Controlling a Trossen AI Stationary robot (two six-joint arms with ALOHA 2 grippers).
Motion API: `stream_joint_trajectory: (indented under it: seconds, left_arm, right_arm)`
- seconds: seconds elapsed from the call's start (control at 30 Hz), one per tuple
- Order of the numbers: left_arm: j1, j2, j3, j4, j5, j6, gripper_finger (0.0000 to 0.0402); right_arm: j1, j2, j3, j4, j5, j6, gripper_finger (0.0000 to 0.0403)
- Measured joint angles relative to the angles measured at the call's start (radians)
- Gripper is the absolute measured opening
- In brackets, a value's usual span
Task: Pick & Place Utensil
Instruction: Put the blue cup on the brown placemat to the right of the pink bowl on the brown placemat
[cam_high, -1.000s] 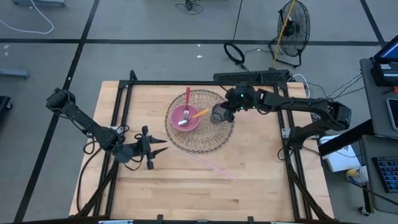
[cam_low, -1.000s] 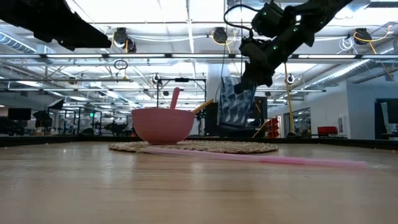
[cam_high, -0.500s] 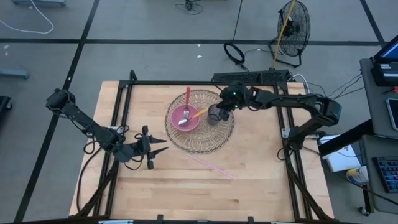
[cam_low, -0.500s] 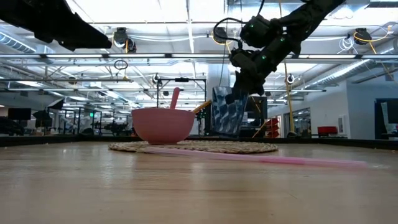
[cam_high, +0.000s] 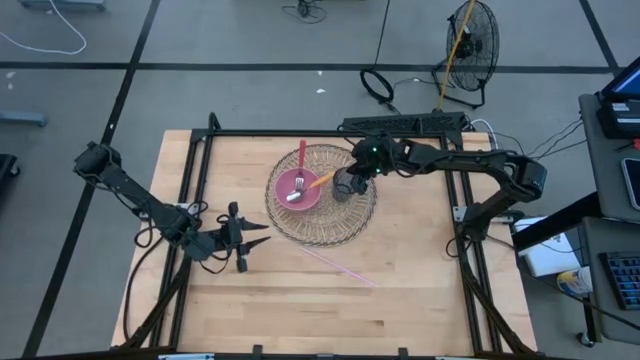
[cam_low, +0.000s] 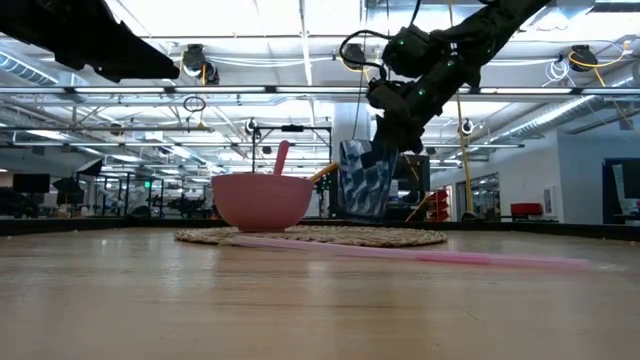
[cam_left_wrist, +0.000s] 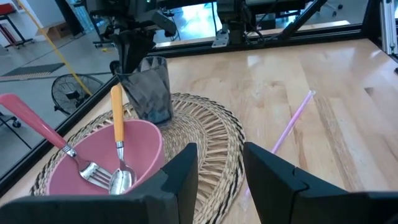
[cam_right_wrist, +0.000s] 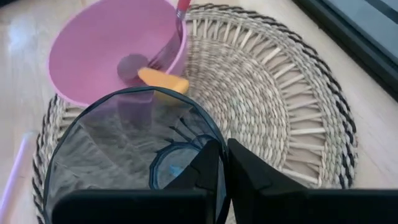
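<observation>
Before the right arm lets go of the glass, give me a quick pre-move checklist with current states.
1. Right hand shut on the rim of the grey glass: ok.
2. Glass over the woven mat, beside the pink bowl: ok.
3. Glass bottom resting on the mat: cannot tell; in the low view it sits at about mat level, but contact is not clear.
4. Glass upright: not ok, it leans slightly in the low view.
5. Fork and orange-handled spoon in the bowl, clear of the glass: ok.
6. Left hand parked away from the mat, holding nothing: ok.
</observation>
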Motion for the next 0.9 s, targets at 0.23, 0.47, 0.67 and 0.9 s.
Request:
stream_joint_trajectory:
  seconds: [0.23, 0.47, 0.67, 0.9]
  left_arm:
    - [0.0, 0.0, 0.0, 0.004, 0.0, -0.008, 0.0131]
    - [0.0, 0.0, 0.0, 0.005, 0.0, -0.007, 0.0131]
    - [0.0, 0.0, 0.0, 0.005, -0.001, -0.006, 0.0131]
    - [0.0, 0.0, 0.0, 0.005, -0.001, -0.005, 0.0131]
  right_arm:
    - [-0.008, -0.001, 0.001, 0.012, 0.018, -0.013, 0.0011]
    - [-0.007, -0.002, 0.001, -0.016, 0.014, -0.001, 0.0011]
    - [-0.006, -0.002, 0.001, -0.029, 0.014, 0.003, 0.0011]
    - [-0.005, 0.021, 0.001, -0.026, 0.014, 0.01, 0.0011]
